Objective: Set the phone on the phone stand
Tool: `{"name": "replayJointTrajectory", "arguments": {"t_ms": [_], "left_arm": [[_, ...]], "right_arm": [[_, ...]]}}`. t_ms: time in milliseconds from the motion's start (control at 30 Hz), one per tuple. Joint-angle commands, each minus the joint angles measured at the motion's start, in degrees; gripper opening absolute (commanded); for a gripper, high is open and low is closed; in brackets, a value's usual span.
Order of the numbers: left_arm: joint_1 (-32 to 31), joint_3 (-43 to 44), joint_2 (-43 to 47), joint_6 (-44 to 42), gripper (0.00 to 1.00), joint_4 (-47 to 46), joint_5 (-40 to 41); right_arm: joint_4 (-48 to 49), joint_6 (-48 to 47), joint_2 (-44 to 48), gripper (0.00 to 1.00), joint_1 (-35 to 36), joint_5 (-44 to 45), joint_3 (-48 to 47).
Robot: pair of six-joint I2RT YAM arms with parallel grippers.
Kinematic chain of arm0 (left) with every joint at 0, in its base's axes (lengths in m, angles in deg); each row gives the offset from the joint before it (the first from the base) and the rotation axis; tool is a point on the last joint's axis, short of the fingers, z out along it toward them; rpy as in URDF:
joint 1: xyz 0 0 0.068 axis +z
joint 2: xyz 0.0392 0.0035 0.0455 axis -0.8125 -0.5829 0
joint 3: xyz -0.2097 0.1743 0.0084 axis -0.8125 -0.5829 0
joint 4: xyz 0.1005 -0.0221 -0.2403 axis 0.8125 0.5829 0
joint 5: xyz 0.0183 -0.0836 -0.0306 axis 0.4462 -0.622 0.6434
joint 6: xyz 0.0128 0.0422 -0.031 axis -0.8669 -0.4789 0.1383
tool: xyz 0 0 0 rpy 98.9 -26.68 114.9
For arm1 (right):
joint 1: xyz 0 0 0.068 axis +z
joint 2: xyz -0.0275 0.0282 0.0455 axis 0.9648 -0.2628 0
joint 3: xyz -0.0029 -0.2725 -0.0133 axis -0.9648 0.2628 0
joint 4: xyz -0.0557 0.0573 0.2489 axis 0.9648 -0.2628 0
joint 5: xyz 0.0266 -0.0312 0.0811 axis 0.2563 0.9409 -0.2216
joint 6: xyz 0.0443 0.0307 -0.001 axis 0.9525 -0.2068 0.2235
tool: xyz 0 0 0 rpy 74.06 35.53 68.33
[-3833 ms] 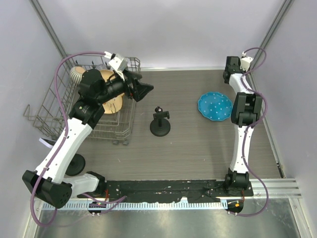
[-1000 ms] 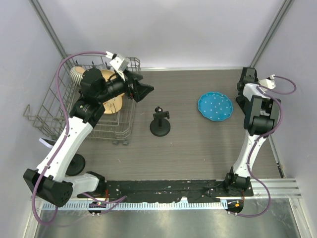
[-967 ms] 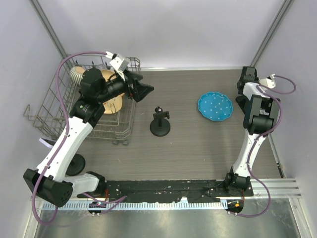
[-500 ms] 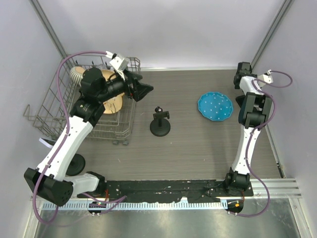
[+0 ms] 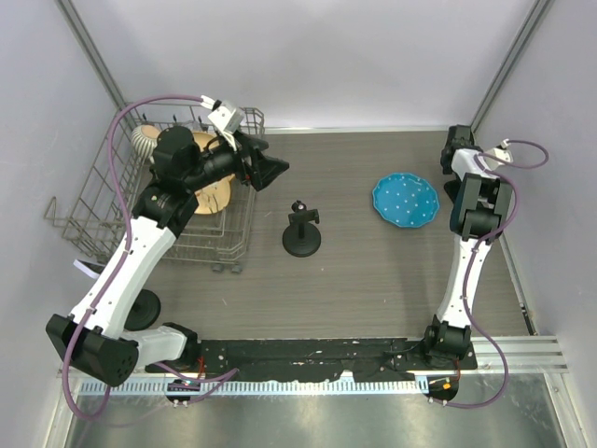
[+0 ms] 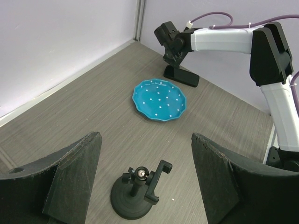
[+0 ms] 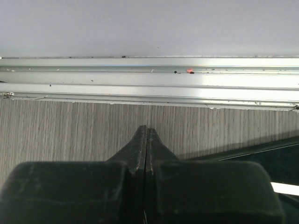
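The black phone stand [image 5: 301, 233] stands mid-table with its clamp up; it also shows in the left wrist view [image 6: 138, 196]. The black phone [image 6: 181, 76] lies flat at the far right corner of the table, and its dark edge shows in the right wrist view [image 7: 275, 172]. In the top view it is mostly hidden under the right arm. My right gripper [image 5: 457, 140] is shut and empty, with its tips [image 7: 146, 130] low over the table beside the phone. My left gripper [image 5: 270, 171] is open and empty, held high left of the stand [image 6: 145, 137].
A blue dotted plate [image 5: 405, 201] lies between the stand and the phone, also in the left wrist view [image 6: 159, 100]. A wire dish rack [image 5: 112, 215] with wooden items stands at the left. A metal rail [image 7: 149, 77] runs along the back wall.
The right arm's wrist has swung around at the far right corner and its gripper now sits near the back rail. The left arm, stand and plate have not moved.
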Motion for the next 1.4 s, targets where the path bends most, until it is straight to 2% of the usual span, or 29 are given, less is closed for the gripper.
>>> {"name": "replayJointTrajectory", "arguments": {"t_ms": [0,467,767,1067,1233,1367], "left_arm": [[0.38,2.13,0.3,-0.31,0.81,-0.74,-0.83],[0.38,1.69,1.18,-0.57,0.81,-0.74,-0.74],[0.29,1.34,1.44,-0.4,0.82,-1.09,-1.18],[0.29,1.07,1.35,-0.13,0.82,-1.71,-1.35],[0.82,1.07,0.83,0.31,0.82,-2.32,-1.88],[1.08,0.9,0.65,0.39,0.82,-2.5,-1.88]], "right_arm": [[-0.75,0.26,2.97,0.01,-0.84,-0.99,3.73],[1.98,-0.88,12.64,0.01,-1.55,-12.51,18.59],[11.2,-0.88,25.89,0.01,-1.9,-23.06,41.41],[18.41,-8.07,40.32,0.01,-0.93,-30.26,61.73],[17.63,-14.14,48.14,0.02,2.49,-35.98,65.09],[15.34,-21.0,53.67,0.09,6.62,-37.21,65.09]]}}
